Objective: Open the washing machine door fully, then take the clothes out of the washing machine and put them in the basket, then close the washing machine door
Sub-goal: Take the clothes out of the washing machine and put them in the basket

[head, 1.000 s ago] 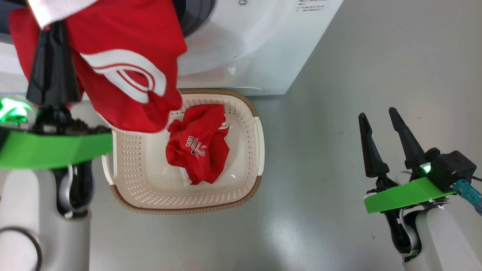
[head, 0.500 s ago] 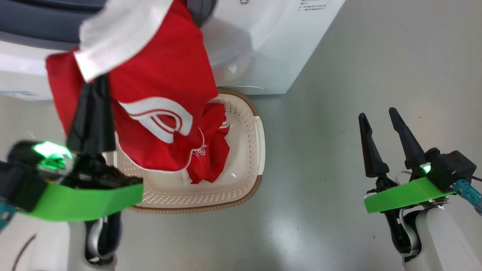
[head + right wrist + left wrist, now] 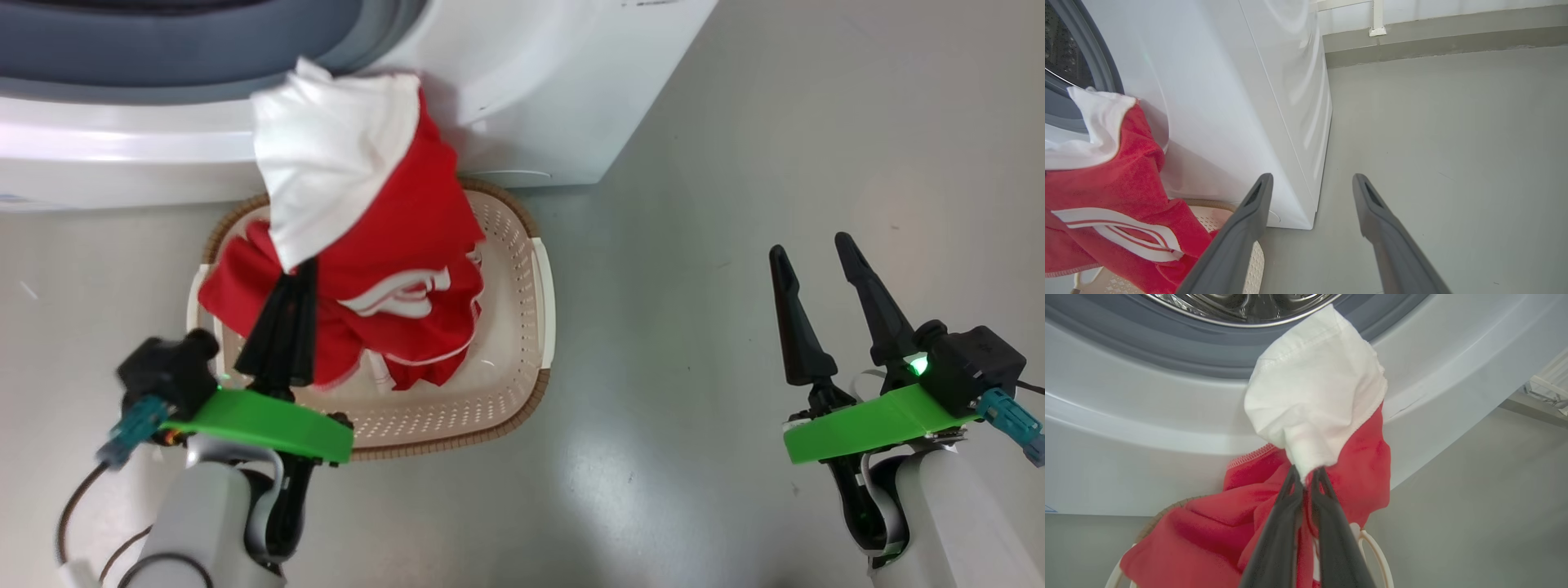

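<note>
Left pincer (image 3: 300, 273): fingers pressed together, clamped on the clothes where the white part meets the red. It is held up over the basket, tips pointing toward the washing machine.
Right pincer (image 3: 808, 245): fingers spread wide apart, nothing between them. It is over bare floor, well apart from the basket, on the robot's right.
Clothes (image 3: 408, 237): bright red jersey fabric with white stripes and white trim. The white part (image 3: 1314, 392) stands bunched above the left pincer's tips (image 3: 1305, 473). The red cloth hangs from the grip and spreads down into the basket. Whether the red folds are one piece or several cannot be told.
Basket (image 3: 543, 286): cream plastic with perforated walls, a brown woven-look rim and pale side handles. It stands on the floor, just in front of the washing machine's lower front, with red cloth inside it and draped over its left rim.
Washing machine (image 3: 531, 82): white front-loader. Its grey rubber ring (image 3: 1167, 347) and part of the steel drum (image 3: 1241, 306) are exposed above the held cloth.
Floor (image 3: 775, 122): smooth grey, glossy with light reflections.
Right wrist view: shows the right pincer (image 3: 1312, 179) wide open, the machine's white side panel (image 3: 1229, 102), the hanging clothes (image 3: 1118, 179) and a corner of the basket (image 3: 1208, 218).
</note>
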Robot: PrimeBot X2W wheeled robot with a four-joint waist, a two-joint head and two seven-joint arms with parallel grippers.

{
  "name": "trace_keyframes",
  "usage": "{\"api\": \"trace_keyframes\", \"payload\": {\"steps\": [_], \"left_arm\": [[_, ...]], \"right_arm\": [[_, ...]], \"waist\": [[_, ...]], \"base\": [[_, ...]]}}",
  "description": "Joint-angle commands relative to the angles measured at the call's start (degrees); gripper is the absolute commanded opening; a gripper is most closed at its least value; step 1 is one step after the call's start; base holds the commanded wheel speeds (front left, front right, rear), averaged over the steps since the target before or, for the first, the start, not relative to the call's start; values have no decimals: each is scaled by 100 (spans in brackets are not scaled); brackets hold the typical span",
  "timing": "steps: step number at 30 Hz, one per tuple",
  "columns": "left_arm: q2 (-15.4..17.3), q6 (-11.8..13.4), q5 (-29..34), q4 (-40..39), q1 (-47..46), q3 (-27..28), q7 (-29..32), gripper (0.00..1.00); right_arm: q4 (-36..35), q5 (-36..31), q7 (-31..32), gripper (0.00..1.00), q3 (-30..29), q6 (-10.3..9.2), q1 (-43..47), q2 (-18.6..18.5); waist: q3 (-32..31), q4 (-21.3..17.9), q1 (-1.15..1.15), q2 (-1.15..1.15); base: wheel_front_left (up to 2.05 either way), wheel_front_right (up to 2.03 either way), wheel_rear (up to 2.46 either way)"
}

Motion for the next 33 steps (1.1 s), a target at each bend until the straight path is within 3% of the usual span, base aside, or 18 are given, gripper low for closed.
{"api": "trace_keyframes", "payload": {"steps": [1,11,28,29,30,33], "left_arm": [[175,-35,28,97,-83,85,-59,0],[258,-36,128,1950,-821,-264,-75,0],[387,-37,49,3833,-1880,-653,-76,0],[394,-37,23,3870,-1910,-669,-76,7],[403,-37,-3,3897,-1936,-683,-76,24],[421,-37,-61,3934,-1977,-725,-76,89]], "right_arm": [[-140,56,-37,100,146,28,-6,3],[-195,132,-37,100,227,28,-105,3],[-259,214,-37,100,344,28,-279,3],[-257,216,-37,100,344,28,-279,3],[-255,216,-37,100,340,28,-278,3],[-244,212,-37,100,318,28,-287,3]], "waist": [[69,-59,0,0],[374,-241,0,0],[827,-420,0,0],[831,-422,0,0],[834,-423,0,0],[824,-407,0,0]], "base": [[0,0,0],[0,0,0],[0,0,0],[0,0,0],[0,0,0],[0,0,0]]}}
